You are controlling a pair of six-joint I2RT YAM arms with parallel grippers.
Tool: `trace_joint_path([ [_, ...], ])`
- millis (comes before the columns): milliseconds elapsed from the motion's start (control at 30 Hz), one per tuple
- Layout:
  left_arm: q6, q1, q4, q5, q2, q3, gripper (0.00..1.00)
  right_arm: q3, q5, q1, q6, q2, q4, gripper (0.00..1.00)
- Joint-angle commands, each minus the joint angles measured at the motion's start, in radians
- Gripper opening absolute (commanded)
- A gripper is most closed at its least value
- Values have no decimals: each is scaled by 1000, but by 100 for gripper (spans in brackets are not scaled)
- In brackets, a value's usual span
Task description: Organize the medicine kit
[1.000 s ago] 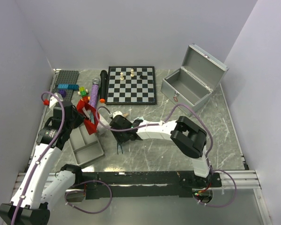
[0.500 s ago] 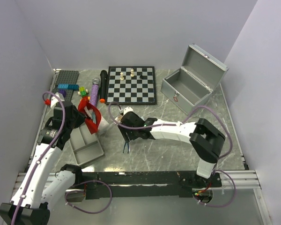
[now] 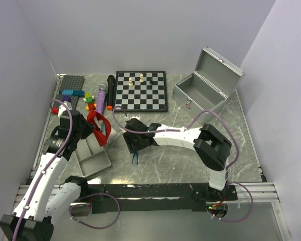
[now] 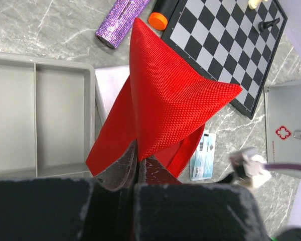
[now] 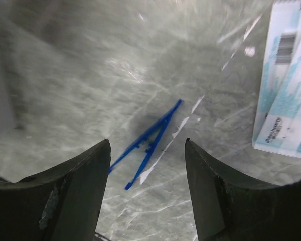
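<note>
**Grey marbled tabletop: kit opened, nothing yet packed**

Grey veined stone is seen beneath everything, closed in by pale walls. The medicine kit (image 3: 203, 95) is found just to the right of the chessboard (image 3: 140, 91), with its hinged lid thrown back. What can be seen of its inside is bare, so nothing is judged to have been packed. The opening of the case may be counted as done, and the loading is left.

To the near left of the chessboard, the red pouch (image 4: 180, 100) is held off the surface by the left gripper (image 4: 139, 160). Its jaws are pinched tight on a fold of the fabric. The pouch is hung beside the edge of the grey divided tray (image 3: 93, 155), which lies further out from the chessboard in the same direction. The tray's visible compartments are shown empty.

On the near side of the chessboard, the right gripper (image 5: 147, 145) is held low over the blue tweezers (image 5: 148, 143). Its jaws are spread wide with nothing between them. The tweezers lie flat on the stone and are not gripped. White and blue sachets (image 5: 286, 85) are seen close beside them, also on the chessboard's near side.

The pouch, the tweezers and the sachets are all judged to be awaiting carriage across to the kit, after which the lid would presumably be shut. A purple glittered tube (image 3: 101, 98) and a black marker (image 3: 110, 90) lie just left of the chessboard. Whether they belong in the kit cannot be told.
</note>
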Motion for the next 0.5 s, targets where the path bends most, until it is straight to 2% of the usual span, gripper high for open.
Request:
trace_joint_path([
  [0, 6, 6, 51, 26, -23, -9, 1, 58, -6, 5, 28, 50, -57, 67],
  [200, 2, 6, 50, 30, -40, -26, 1, 74, -37, 5, 28, 100, -68, 63],
  [467, 2, 6, 53, 38, -43, -33, 1, 56, -61, 5, 16, 116, -81, 43],
])
